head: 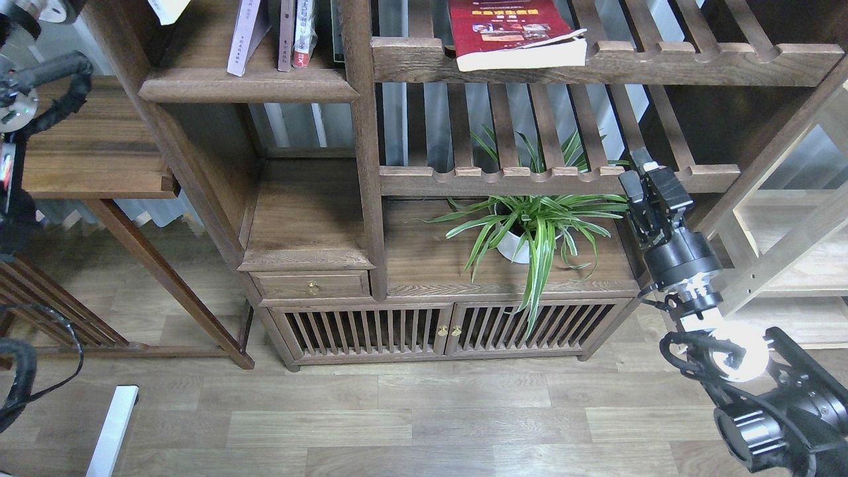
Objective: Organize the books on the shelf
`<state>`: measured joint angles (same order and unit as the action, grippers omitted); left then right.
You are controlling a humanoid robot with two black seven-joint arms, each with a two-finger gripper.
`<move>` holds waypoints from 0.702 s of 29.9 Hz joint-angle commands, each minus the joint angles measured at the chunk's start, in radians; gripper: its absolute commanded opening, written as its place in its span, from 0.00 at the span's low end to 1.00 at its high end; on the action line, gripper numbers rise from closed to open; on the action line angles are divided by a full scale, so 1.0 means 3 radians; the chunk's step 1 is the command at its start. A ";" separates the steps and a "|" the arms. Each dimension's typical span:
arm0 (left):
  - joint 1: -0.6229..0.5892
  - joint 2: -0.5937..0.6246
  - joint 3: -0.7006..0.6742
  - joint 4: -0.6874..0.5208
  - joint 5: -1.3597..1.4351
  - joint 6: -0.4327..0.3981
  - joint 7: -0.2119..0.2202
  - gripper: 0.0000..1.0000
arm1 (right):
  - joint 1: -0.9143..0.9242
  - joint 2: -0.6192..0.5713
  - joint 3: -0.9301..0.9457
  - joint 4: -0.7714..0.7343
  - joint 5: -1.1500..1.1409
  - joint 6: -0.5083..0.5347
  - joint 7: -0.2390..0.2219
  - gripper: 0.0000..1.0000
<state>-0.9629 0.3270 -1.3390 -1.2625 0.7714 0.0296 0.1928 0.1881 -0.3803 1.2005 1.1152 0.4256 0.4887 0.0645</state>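
Nearest, right gripper (646,179) raised beside the spider plant (530,225), fingers slightly parted, holding nothing. Left gripper out of view, state impossible to tell. Farther up, dark red book (513,33) lying flat on the slatted rack (596,63), apparently yet to move. Beyond, left, pale lavender book (244,36) and others upright on the plank shelf (248,83). Seemingly partway done.

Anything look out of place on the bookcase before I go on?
Yes. The dark red book lies flat on the slatted rack, its white page edge hanging past the front rail, while the other books stand on the solid plank shelf to its left. Nothing looks spilled or damaged.
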 commanded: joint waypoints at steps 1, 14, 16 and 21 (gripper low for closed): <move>-0.0073 -0.0001 0.0081 0.0214 -0.0020 0.0004 -0.0100 0.02 | 0.0002 0.0000 0.0017 0.0000 0.0003 0.0000 0.0000 0.65; -0.0543 -0.0078 0.0684 0.0976 -0.0337 0.0004 -0.0453 0.04 | -0.0019 -0.0005 0.0171 0.0000 0.0008 0.0000 0.0000 0.65; -0.0554 -0.0078 0.0736 0.1022 -0.0362 -0.0002 -0.0484 0.04 | -0.0024 -0.0005 0.0186 0.0000 0.0008 0.0000 0.0000 0.65; -0.0549 -0.0067 0.0787 0.1074 -0.0363 -0.0002 -0.0510 0.07 | -0.0034 -0.0005 0.0191 0.0000 0.0018 0.0000 0.0000 0.65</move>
<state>-1.1274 0.3050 -1.1101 -0.9492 0.6634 0.0291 0.0424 0.1796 -0.3819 1.2570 1.1151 0.4297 0.4887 0.0645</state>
